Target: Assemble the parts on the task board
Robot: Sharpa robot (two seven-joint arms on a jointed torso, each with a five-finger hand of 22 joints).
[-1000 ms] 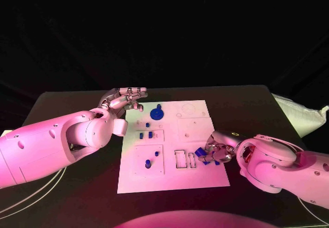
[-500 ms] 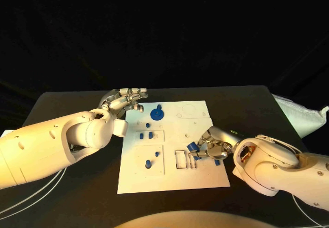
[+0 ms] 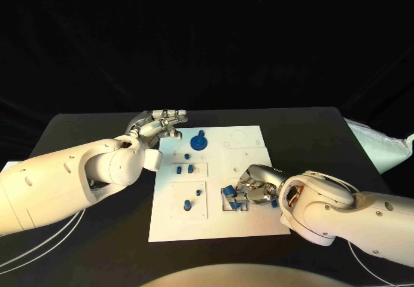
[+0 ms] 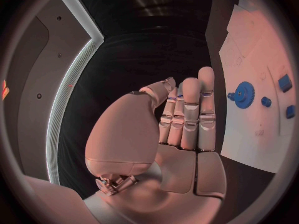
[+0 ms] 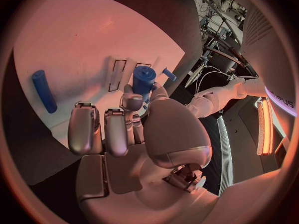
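Two arms over the task board [image 3: 250, 224], one hand loaded.

Left arm: reaches in to the board's far left corner; left hand [image 3: 160, 124] sits just off that corner, fingers [image 4: 190, 112] straight and close together, holding nothing. Right arm: bent in over the board's right edge; right hand [image 3: 252, 190] hangs low over the board's near right part, fingers curled, pinching a blue part [image 5: 144, 80].

White task board [image 3: 246, 224]; blue parts [image 3: 199, 143]; black table [image 3: 328, 134]; silver right hand [image 3: 256, 190].
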